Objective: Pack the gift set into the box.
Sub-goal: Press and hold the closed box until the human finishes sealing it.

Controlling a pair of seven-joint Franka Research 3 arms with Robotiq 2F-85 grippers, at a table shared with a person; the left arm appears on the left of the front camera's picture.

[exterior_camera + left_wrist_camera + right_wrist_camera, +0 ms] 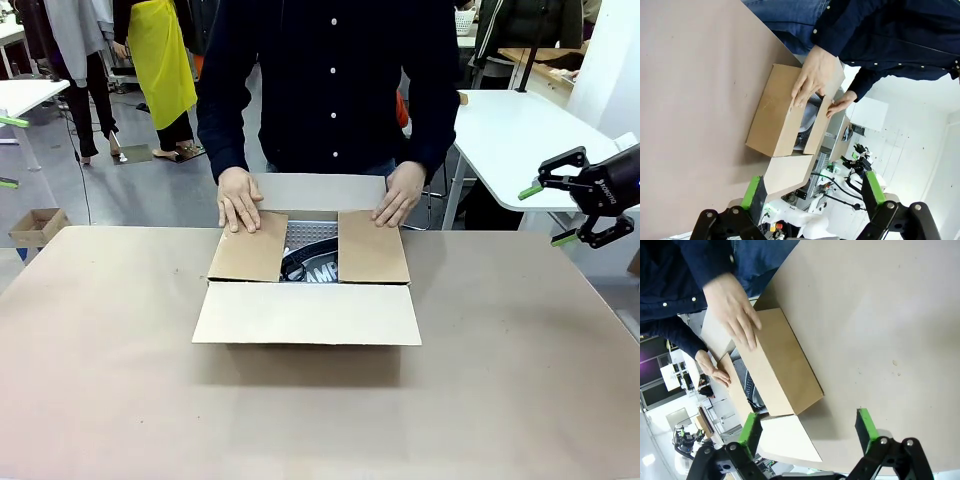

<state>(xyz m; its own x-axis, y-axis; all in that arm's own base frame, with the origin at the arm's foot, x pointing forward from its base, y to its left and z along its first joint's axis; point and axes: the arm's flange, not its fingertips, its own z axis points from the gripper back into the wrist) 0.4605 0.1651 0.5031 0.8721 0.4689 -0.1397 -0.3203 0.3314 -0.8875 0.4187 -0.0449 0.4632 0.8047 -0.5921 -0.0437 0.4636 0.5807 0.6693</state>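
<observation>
Bare table (120,400) lies nearest you, nothing on it in front of the box (771,112), which sits at the middle of the table. Its near flap (305,312) is not yet closed and lies folded out flat toward your side. Beyond it the two side flaps are folded in over the opening, the left-side flap (250,247) and the right-side flap (372,247), with a gap between them. Through that gap you see the gift set (308,265), dark and pale parts sitting down inside; what it is exactly you cannot tell. The person's right hand (239,200) and the person's left hand (398,195) each lie flat, fingers spread, pressing on a side flap, grasping nothing. The far flap (320,190) is not folded over yet. Off to the side, well apart from the box, your right gripper (547,214) hangs above the table with fingers parted and empty; your left gripper (812,190) is likewise spread and holds nothing. Judgement: the packing itself looks done, closing is about half done, and the two long flaps are left to fold down.
</observation>
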